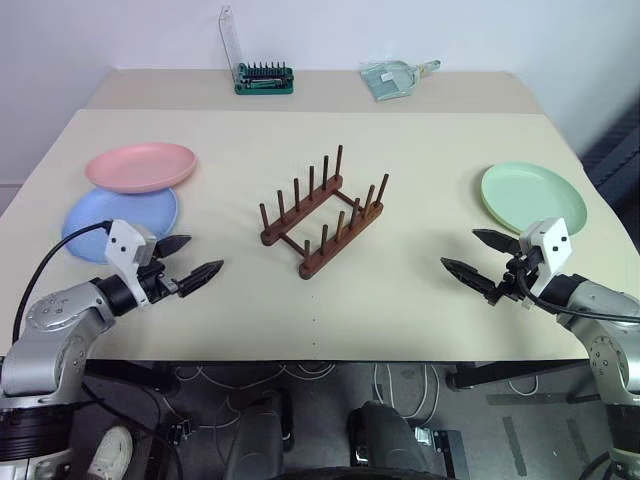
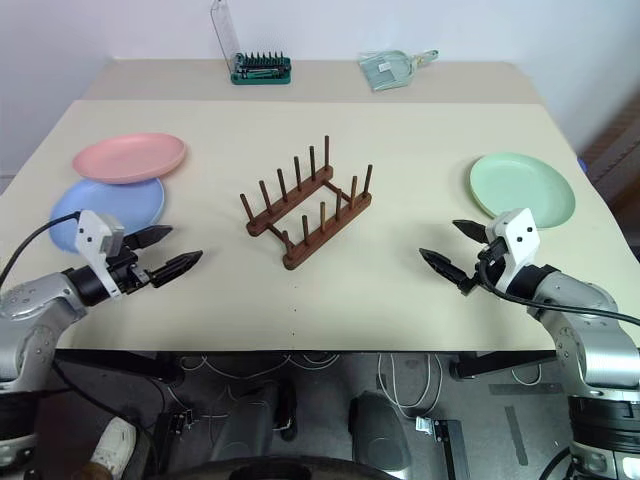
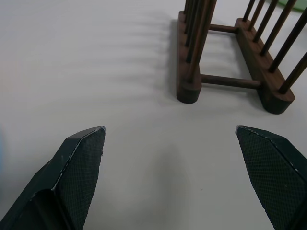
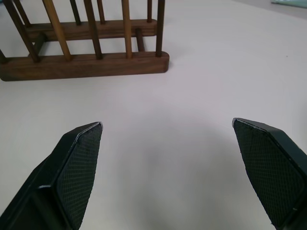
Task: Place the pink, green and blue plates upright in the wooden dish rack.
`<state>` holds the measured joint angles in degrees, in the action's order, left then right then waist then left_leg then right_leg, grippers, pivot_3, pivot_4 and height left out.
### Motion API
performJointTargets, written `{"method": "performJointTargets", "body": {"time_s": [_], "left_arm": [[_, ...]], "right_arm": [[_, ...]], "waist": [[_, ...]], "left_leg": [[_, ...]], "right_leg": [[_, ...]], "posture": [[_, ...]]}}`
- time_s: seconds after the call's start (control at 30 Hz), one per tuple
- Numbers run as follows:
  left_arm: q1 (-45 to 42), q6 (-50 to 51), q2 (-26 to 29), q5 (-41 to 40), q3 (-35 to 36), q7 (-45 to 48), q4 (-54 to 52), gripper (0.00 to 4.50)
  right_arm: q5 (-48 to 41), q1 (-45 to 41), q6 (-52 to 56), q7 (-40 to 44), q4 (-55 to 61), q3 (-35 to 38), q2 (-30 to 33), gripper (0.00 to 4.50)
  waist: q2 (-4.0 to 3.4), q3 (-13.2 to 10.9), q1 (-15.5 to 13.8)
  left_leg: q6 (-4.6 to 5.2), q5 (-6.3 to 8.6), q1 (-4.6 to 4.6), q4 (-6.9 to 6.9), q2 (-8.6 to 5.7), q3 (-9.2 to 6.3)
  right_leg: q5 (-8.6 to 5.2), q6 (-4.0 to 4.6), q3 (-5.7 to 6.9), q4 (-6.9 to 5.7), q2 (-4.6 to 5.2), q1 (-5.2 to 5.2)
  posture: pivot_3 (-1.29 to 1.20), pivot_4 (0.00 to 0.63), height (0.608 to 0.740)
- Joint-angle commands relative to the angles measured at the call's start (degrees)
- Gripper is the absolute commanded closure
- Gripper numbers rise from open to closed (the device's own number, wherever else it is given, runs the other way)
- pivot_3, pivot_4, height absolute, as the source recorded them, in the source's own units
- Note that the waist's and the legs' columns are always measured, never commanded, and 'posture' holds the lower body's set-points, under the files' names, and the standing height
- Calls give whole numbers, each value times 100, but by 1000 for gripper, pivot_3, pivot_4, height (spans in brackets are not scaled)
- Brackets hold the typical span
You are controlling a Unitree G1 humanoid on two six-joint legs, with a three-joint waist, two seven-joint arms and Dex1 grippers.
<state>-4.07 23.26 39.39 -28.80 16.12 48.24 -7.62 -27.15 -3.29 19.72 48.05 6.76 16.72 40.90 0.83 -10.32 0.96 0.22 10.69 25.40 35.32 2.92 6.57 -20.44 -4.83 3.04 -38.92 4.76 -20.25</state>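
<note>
Beige table (image 1: pixel 420 140) spreads ahead. Nearest, the left gripper (image 1: pixel 192 262) and right gripper (image 1: pixel 472 257) hover over it, jaws spread wide, grasping nothing. Between them, further in, stands the empty wooden rack (image 1: pixel 323 213). Blue plate (image 1: pixel 115 216) lies at left, pink plate (image 1: pixel 140 166) overlapping its far edge; green plate (image 1: pixel 532 195) at right. Farthest, a tool holder (image 1: pixel 263 77).

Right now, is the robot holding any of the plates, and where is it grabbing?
No, nothing is held. The left gripper and right gripper hover with jaws open above the table.
</note>
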Motion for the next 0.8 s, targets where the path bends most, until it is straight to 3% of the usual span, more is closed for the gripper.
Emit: {"method": "performJointTargets", "body": {"time_s": [0.03, 0.27, 0.63, 0.8], "left_arm": [[30, -68, -7, -18, 31, -14, -199, 0], [224, -4, -19, -10, -88, 56, -350, 0], [145, 159, 40, -47, -643, 421, -552, 0], [-222, -55, -170, 583, -1704, 525, -391, 0]], "right_arm": [[36, -106, -244, 132, -176, 172, 110, 58], [200, -189, -426, 75, -273, -41, -50, 58], [198, 413, -271, -439, 758, -240, -506, 58], [203, 554, -193, -751, 1138, -463, -817, 58]], "waist": [[0, 0, 1], [0, 0, -1], [0, 0, -1], [-3, 2, -18]], "left_leg": [[0, 0, 0, 0, 0, 0], [-1, -1, 0, 1, 1, 0], [-2, -1, 0, 0, 0, 0], [-2, -1, -1, 0, -1, 0]], "right_leg": [[0, 0, 0, 0, 0, 0], [0, 0, 0, 0, -2, 0], [0, 0, -1, 0, 0, 1], [0, 0, -1, 0, 0, 2]], "posture": [[0, 150, 732], [0, 150, 732], [0, 150, 732], [0, 150, 732]]}}
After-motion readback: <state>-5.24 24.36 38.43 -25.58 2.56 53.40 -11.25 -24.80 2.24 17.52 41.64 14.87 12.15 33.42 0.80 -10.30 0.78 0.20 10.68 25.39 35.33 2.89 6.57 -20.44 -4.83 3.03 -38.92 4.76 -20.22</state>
